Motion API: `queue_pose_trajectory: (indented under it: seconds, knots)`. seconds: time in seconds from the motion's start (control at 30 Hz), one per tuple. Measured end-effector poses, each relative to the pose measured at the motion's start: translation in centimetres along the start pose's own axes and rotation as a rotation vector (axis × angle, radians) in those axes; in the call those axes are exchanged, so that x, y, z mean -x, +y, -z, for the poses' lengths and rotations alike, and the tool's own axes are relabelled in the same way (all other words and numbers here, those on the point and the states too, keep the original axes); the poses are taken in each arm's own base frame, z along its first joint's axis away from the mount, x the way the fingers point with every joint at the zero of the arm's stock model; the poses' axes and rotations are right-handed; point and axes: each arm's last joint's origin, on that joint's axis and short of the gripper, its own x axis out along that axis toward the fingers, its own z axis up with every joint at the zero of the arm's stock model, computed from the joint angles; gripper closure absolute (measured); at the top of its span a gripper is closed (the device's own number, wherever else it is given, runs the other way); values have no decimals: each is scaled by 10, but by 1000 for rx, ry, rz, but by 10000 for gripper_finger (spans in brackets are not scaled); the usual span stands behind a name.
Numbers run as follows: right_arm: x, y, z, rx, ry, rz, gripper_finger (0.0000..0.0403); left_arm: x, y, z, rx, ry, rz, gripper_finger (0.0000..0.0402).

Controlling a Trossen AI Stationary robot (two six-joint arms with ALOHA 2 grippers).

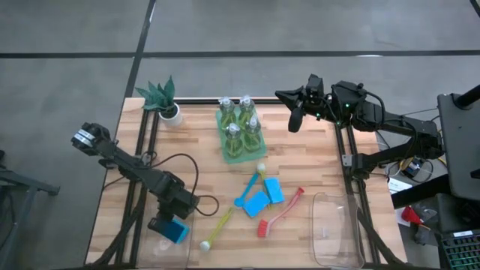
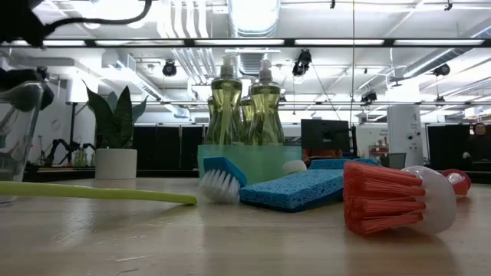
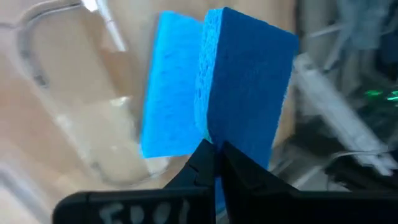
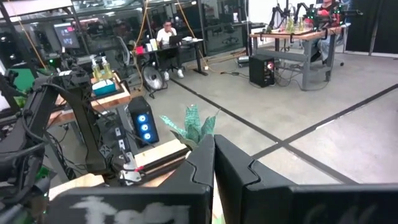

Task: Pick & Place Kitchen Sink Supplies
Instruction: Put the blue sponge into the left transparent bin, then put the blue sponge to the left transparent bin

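Left gripper clamped on blue sponge over clear bin; right gripper together, above table's far edge.

Bright ceiling lights glare over an evenly lit desk, while the left wrist view is motion-blurred.

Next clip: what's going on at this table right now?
The left gripper is shut on a blue rectangular sponge, holding it over a clear plastic bin at the table's front left corner. The right gripper waits raised at the back right, fingers together and empty. Four clear bottles of yellow-green liquid stand in a translucent green tray; two more blue sponges and the long-handled brushes lie mid-table.
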Motion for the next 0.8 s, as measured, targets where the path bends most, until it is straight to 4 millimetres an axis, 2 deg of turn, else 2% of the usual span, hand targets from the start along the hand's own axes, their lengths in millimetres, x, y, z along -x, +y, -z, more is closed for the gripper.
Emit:
queue_pose_trajectory:
  seconds: [0.37,0.6,0.8]
  knots:
    - [0,0,1,4,13,4,394,1,-1,-2,-34,-20,-11,352]
    - [0,0,1,4,13,4,394,1,-1,-2,-23,-22,-20,299]
    - [0,0,1,4,13,5,394,4,6,0,47,-7,-106,261]
